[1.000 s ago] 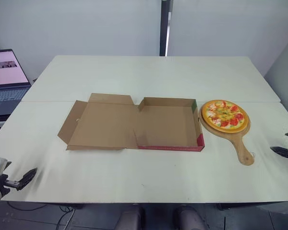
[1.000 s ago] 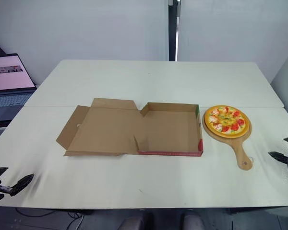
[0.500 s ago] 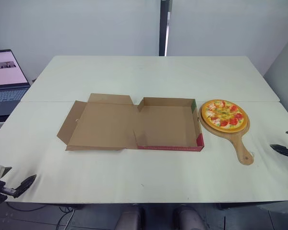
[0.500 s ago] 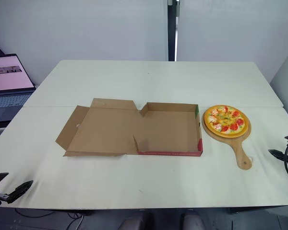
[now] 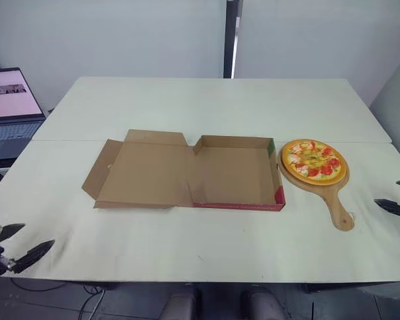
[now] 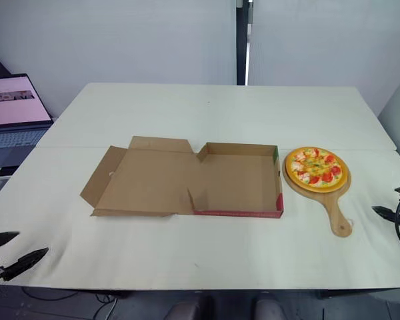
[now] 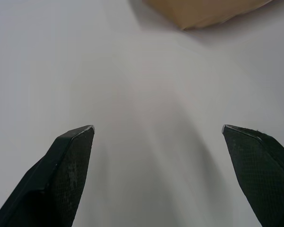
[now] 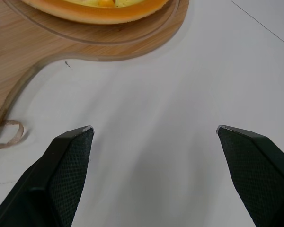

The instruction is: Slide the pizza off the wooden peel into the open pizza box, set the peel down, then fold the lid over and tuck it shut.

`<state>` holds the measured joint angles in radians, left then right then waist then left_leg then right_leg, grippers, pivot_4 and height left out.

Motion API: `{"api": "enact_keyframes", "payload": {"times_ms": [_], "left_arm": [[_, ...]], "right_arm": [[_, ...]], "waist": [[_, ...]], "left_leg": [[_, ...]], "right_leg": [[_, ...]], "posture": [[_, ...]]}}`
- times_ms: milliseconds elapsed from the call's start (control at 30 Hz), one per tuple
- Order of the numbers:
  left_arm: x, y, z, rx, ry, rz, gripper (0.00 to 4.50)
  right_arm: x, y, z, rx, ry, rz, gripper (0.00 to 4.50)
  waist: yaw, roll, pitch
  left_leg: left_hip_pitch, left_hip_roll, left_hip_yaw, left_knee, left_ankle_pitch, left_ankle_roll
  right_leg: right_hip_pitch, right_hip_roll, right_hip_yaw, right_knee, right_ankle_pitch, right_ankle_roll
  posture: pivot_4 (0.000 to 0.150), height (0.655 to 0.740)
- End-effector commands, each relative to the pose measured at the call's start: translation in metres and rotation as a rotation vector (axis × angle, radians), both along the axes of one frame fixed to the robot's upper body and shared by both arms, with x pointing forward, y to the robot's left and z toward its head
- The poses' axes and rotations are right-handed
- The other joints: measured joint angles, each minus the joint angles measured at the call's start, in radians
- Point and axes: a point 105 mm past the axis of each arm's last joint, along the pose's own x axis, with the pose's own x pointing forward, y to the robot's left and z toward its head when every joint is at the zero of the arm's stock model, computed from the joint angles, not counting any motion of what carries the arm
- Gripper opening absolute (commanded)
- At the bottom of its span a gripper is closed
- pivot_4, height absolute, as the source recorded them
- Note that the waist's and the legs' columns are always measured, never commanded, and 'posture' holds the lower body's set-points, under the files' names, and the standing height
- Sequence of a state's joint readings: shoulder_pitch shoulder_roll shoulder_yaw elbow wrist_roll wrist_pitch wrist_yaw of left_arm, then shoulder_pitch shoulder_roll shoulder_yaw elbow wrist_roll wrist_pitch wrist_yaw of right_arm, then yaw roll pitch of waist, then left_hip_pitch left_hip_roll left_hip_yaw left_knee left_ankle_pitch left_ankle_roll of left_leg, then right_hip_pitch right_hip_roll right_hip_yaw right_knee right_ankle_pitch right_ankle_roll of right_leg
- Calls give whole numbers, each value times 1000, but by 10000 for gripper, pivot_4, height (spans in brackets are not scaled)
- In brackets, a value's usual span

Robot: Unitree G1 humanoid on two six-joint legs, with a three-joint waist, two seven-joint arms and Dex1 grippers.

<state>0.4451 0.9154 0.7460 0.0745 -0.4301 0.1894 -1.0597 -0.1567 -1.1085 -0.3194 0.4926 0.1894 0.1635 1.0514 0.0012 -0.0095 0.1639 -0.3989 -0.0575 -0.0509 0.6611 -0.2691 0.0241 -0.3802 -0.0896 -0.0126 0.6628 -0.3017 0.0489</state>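
Observation:
A toy pizza [image 5: 313, 161] lies on the round wooden peel [image 5: 320, 180] at the right of the table, its handle [image 5: 340, 213] pointing toward me. Left of it, touching, the cardboard pizza box [image 5: 233, 173] lies open, its lid [image 5: 143, 175] flat on the table to the left. My right gripper [image 5: 387, 192] hovers open to the right of the handle, apart from it; its wrist view has the peel [image 8: 47, 47] and the pizza's rim [image 8: 99, 12] just ahead. My left gripper [image 5: 39, 235] is open at the table's near left corner, with a corner of the lid [image 7: 203, 12] ahead of it.
An open laptop [image 5: 10, 107] stands beyond the table's left edge. A seam [image 5: 67, 141] crosses the white table behind the box. A cord loop [image 8: 7, 135] hangs from the handle's end. A dark vertical post [image 5: 231, 37] rises behind the table.
My left gripper has turned a little at the table's near left edge, and both of its fingers now show spread apart. The right gripper, box and peel stay put.

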Motion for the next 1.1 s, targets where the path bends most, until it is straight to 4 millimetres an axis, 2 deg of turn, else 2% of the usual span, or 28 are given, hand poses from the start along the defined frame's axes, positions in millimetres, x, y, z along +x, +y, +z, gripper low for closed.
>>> {"api": "enact_keyframes", "payload": {"times_ms": [33, 167, 300, 400, 433, 533, 667, 833, 1100], "left_arm": [[20, -38, 23, -8, -41, -178, 45000], [41, -95, 42, -44, -74, -391, 45000], [49, -149, 59, -73, -90, -605, 45000], [53, -193, 80, -152, -112, -770, 45000], [53, -203, 85, -170, -112, -810, 45000], [52, -218, 91, -196, -98, -866, 45000], [46, -263, 102, -247, -67, -1110, 45000], [47, -285, 112, -286, -68, -1204, 45000], [49, -297, 112, -270, -81, -1250, 45000]], "right_arm": [[1, 8, 14, 37, -39, 36, 44644], [-9, 27, 17, 89, -6, 90, 44644], [-16, 55, 21, 133, -21, 121, 44644], [-18, 76, 12, 145, -33, 102, 44644], [-19, 80, 9, 146, -34, 91, 44644], [-17, 84, 6, 130, -44, 48, 44644], [-6, 97, -15, 158, 29, -117, 44644], [4, 113, -22, 186, 40, -173, 44644], [18, 113, -37, 194, 37, -274, 44644]], "waist": [[2, 0, 0], [2, 1, 0], [2, 1, 0], [0, 1, 0], [0, 1, 0], [-3, 2, 0], [-1, 0, 0], [-1, 0, 0], [-3, 0, 0]], "left_leg": [[0, 0, 0, 0, 0, 0], [0, 0, 0, 0, 0, 0], [0, 0, -1, 0, 0, 0], [0, 0, -1, 0, 0, 0], [0, 0, -1, 0, 0, 0], [0, -1, -1, 1, 0, 0], [0, 0, -2, 2, 1, 0], [0, -2, -2, 2, 1, -1], [0, -1, -1, 2, 3, -4]], "right_leg": [[0, 0, 0, 0, 0, 0], [1, 0, 0, 0, 0, 0], [0, 1, 0, 1, 0, 0], [1, 1, 0, 2, 0, 0], [1, 2, 0, 2, 0, 0], [1, 2, 1, 2, 0, 1], [1, 3, 0, 3, 0, 1], [2, 3, 1, 2, 1, 2], [1, 4, 2, 2, 1, 2]], "posture": [[1500, 7281], [1500, 7281], [1500, 7281], [1500, 7281], [1500, 7281], [1500, 7281], [1500, 7281], [1500, 7281], [1500, 7281]]}}
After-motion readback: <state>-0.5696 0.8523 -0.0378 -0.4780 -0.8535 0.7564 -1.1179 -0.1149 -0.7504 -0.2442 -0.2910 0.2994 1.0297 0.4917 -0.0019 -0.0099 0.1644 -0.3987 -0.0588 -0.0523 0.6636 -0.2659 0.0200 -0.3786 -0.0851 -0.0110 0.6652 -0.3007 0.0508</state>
